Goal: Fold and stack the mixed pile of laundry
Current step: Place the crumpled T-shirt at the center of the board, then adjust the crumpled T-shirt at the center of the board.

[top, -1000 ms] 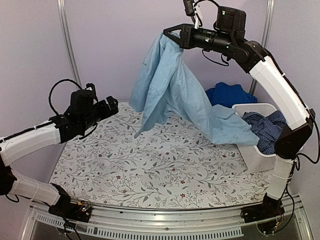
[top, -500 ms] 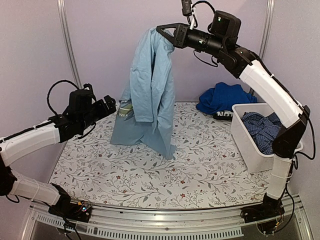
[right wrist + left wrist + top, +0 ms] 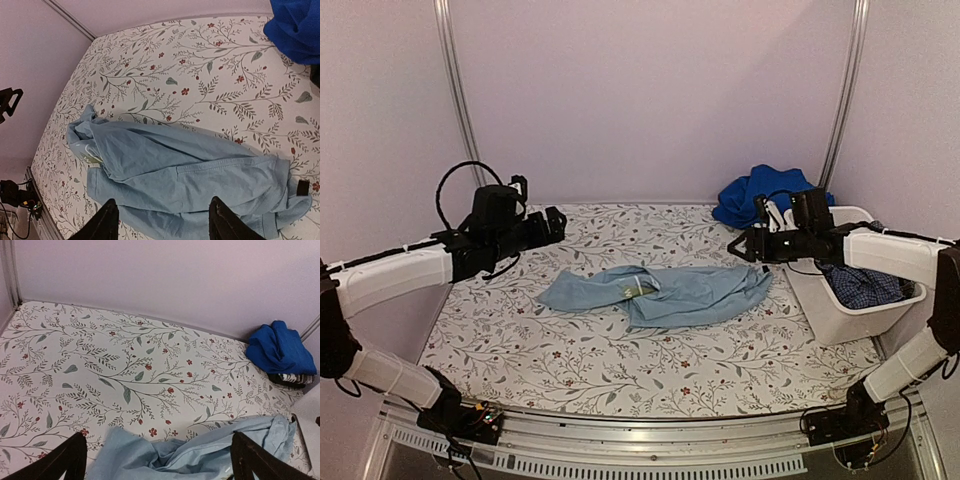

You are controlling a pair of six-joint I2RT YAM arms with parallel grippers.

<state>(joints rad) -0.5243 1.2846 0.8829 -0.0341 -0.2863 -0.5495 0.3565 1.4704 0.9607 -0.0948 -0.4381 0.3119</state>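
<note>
The large pale blue garment (image 3: 660, 292) lies crumpled across the middle of the patterned table, free of both grippers. My right gripper (image 3: 735, 247) hovers open just over its right end; in the right wrist view the cloth (image 3: 190, 175) lies flat below the spread fingers (image 3: 100, 225). My left gripper (image 3: 558, 225) stands open above the table's back left, and its wrist view shows the cloth's edge (image 3: 200, 452) between its fingers (image 3: 65, 460). A royal blue garment (image 3: 760, 195) is heaped at the back right over a black-and-white printed one (image 3: 292, 378). A dark blue check garment (image 3: 860, 285) fills the tub.
The white plastic tub (image 3: 840, 322) stands at the table's right edge, right beside my right forearm. The floral table cover (image 3: 620, 365) shows bare at the front and back left. Lilac walls with metal posts close off the back.
My right arm swung down from high above the table, its gripper opened, and the pale blue garment that hung from it now lies on the table. The left arm barely shifted.
</note>
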